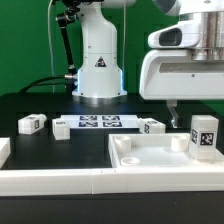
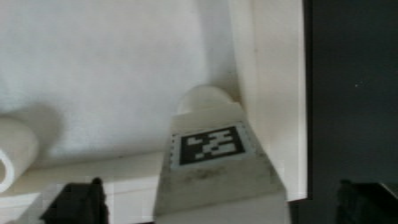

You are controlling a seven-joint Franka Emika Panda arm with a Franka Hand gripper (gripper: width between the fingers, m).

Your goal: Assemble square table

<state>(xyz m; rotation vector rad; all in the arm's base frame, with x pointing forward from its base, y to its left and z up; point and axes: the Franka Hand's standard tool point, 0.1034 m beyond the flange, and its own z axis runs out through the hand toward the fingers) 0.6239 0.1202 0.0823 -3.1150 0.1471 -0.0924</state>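
Note:
The white square slab (image 1: 150, 157) lies on the black table at the exterior view's lower right. One white leg (image 1: 204, 136) with a tag stands upright at its right corner. My gripper (image 1: 192, 115) hangs just above that leg, open, and holds nothing. In the wrist view the leg (image 2: 214, 145) rises between my two dark fingertips (image 2: 80, 203), with a gap on each side. The slab's surface (image 2: 107, 80) and a round recess (image 2: 15, 145) show beside it. Three more legs lie on the table: two at the left (image 1: 30, 124) (image 1: 61, 128) and one in the middle (image 1: 152, 126).
The marker board (image 1: 98, 122) lies in front of the robot base (image 1: 98, 65). A long white rail wall (image 1: 60, 182) runs along the front, and another piece (image 1: 4, 150) stands at the left edge. Black table (image 2: 356, 80) borders the slab's edge.

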